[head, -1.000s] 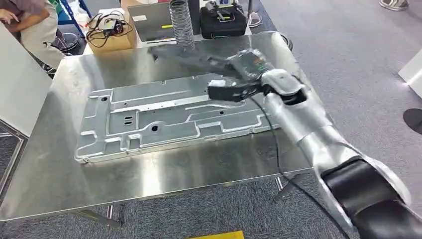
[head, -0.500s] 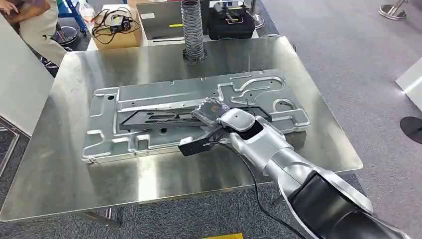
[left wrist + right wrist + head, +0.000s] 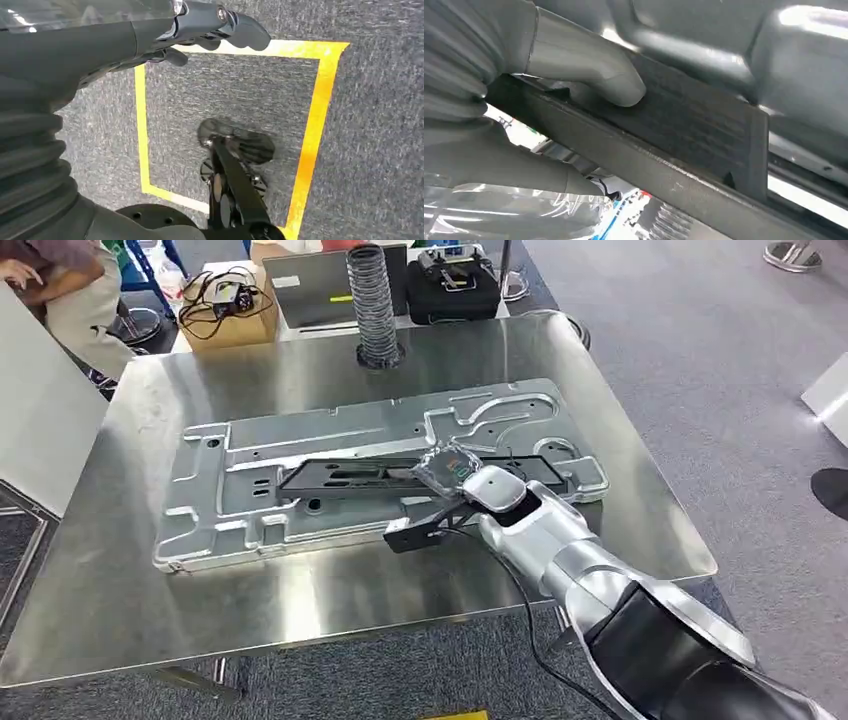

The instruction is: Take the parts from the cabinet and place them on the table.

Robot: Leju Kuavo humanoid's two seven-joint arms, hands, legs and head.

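Observation:
A long black part (image 3: 340, 477) lies lengthwise over a large stamped silver panel (image 3: 330, 435) on the steel table (image 3: 330, 590). My right hand (image 3: 455, 470), in a clear plastic cover, grips the black part near its right half. In the right wrist view the grey thumb (image 3: 589, 65) presses on the flat face of the black part (image 3: 694, 125), with the silver panel (image 3: 774, 45) close behind it. I cannot tell whether the part rests on the panel. My left hand (image 3: 210, 25) hangs above grey carpet and holds nothing.
A ribbed grey hose (image 3: 372, 305) stands at the table's far edge. Behind it are a cardboard box of cables (image 3: 225, 300) and a black case (image 3: 455, 285). A person (image 3: 60, 290) sits at the far left beside a white board (image 3: 40, 410). Yellow floor tape (image 3: 315, 125) lies below.
My right hand has carried the black part from above the table's far side down and toward me, over the silver panel. The camera has also shifted a little.

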